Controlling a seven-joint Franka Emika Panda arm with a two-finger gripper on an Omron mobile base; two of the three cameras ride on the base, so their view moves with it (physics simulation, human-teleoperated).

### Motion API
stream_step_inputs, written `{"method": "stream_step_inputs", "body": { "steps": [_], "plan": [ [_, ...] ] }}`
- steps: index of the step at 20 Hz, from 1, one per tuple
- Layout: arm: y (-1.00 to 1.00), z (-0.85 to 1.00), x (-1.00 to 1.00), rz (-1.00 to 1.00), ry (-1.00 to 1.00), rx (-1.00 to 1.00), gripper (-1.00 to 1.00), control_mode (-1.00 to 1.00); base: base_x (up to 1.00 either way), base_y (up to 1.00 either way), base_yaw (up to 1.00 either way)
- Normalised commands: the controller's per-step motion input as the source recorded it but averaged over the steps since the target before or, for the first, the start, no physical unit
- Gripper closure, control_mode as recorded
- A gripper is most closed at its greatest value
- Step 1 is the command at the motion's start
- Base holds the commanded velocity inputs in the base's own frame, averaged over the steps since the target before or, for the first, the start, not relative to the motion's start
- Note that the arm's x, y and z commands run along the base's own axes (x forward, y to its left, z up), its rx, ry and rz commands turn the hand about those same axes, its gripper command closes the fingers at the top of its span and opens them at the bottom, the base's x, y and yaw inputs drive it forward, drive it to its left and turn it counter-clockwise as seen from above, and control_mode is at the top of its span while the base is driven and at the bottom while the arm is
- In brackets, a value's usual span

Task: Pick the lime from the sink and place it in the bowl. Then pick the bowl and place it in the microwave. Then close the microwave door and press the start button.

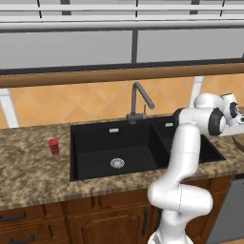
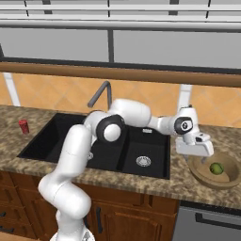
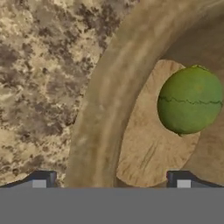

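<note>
The yellow-green lime (image 2: 216, 168) (image 3: 190, 100) lies inside the tan bowl (image 2: 232, 164) (image 3: 105, 109), which stands on the granite counter to the right of the black sink (image 2: 117, 143) (image 1: 119, 143). My gripper (image 2: 197, 155) (image 3: 111, 181) hangs just above the bowl's left rim. It is open, and its fingers straddle the rim with nothing between them. The lime sits free, to the right of the fingertips in the hand view. In the left base view the hand (image 1: 232, 110) is at the far right, above the bowl's edge (image 1: 239, 142). The microwave and its door are out of view.
A small red can (image 1: 53, 146) (image 2: 23, 126) stands on the counter left of the sink. The grey gooseneck faucet (image 1: 139, 101) (image 2: 101, 96) rises behind the basins. A wooden ledge and a window with white blinds run overhead. A grey appliance front (image 2: 212, 221) sits below the bowl.
</note>
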Motion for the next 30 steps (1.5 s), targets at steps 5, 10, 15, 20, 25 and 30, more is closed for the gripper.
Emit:
{"method": "stream_step_inputs", "body": {
  "steps": [5, 10, 15, 20, 25, 30],
  "plan": [
    [-0.03, -0.22, 0.00, 0.03, 0.00, 0.00, 1.00, -1.00, 0.00, 0.00, 0.00],
    [0.00, -0.01, -0.10, 0.00, -0.02, 0.00, 1.00, -1.00, 0.00, 0.00, 0.00],
    [0.02, 0.12, -0.30, 0.00, -0.08, 0.00, 1.00, -1.00, 0.00, 0.00, 0.00],
    [0.43, 0.66, -0.53, 0.01, -0.09, -0.05, 1.00, -1.00, 0.00, 0.00, 0.00],
    [0.56, 0.74, -0.31, 0.08, 0.00, -0.06, 1.00, -1.00, 0.00, 0.00, 0.00],
    [0.72, 0.74, -0.28, 0.14, 0.00, -0.03, 1.00, -1.00, 0.00, 0.00, 0.00]
  ]
}}
